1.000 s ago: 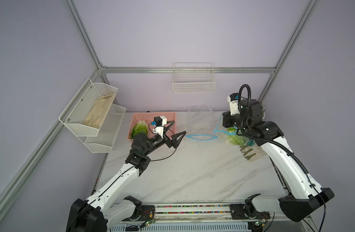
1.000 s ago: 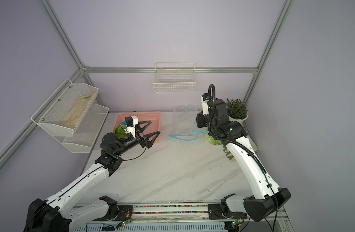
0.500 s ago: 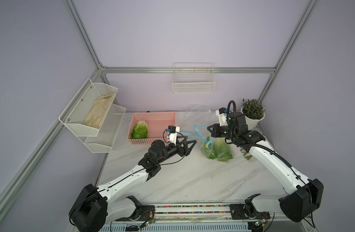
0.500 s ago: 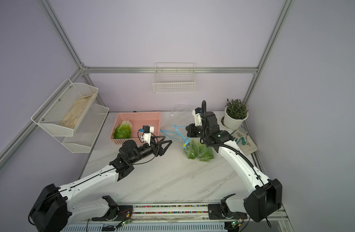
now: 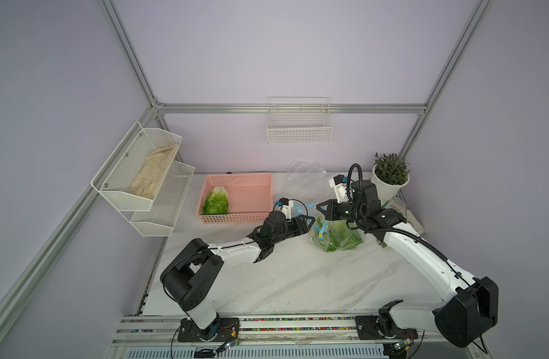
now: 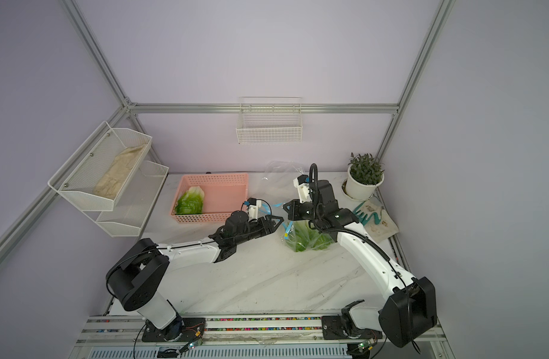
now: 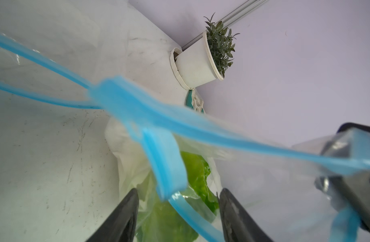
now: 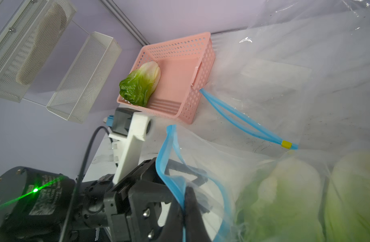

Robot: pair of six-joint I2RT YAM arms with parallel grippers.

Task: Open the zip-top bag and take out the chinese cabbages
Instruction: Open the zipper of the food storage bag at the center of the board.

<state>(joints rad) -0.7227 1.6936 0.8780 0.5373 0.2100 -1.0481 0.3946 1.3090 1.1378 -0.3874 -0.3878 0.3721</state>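
Zip-top bag (image 5: 344, 245) of chinese cabbages (image 5: 340, 234) sits below the right tool (image 5: 320, 206), which is clamped on its rim; blue zip strip (image 7: 221, 138) between the left tool's (image 5: 310, 222) parted jaws.

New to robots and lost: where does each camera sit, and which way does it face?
Both top views: high above the arms' bases, looking down on the table; both arms, left gripper and right gripper at the zip-top bag.
Left wrist: on the left arm, looking along its open fingers at the bag, potted plant beyond.
Right wrist: on the right arm, looking past its shut gripper to the pink basket; left arm shows.
Wrist views share the bag's blue zip.
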